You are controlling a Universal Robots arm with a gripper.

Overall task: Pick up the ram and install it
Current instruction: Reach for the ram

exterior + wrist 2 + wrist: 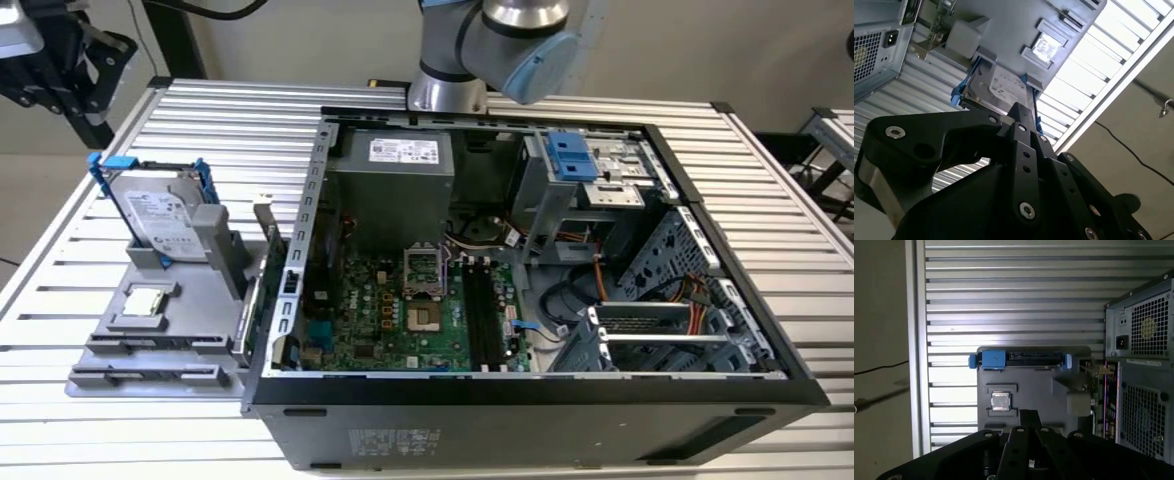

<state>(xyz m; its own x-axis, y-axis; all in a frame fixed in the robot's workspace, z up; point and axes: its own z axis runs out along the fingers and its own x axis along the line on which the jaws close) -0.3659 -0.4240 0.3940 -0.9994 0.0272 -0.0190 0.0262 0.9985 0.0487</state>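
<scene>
1. Gripper [1029, 414] is closest to the lens in both wrist views. Its fingers are pressed together with nothing between them.
2. It hangs well clear of the grey parts tray [1039, 390].
3. In the exterior view, the ram [258, 285] sits in the long low holders at the tray's front, untouched.
4. The hard drive [160, 215] stands upright on the tray.
</scene>
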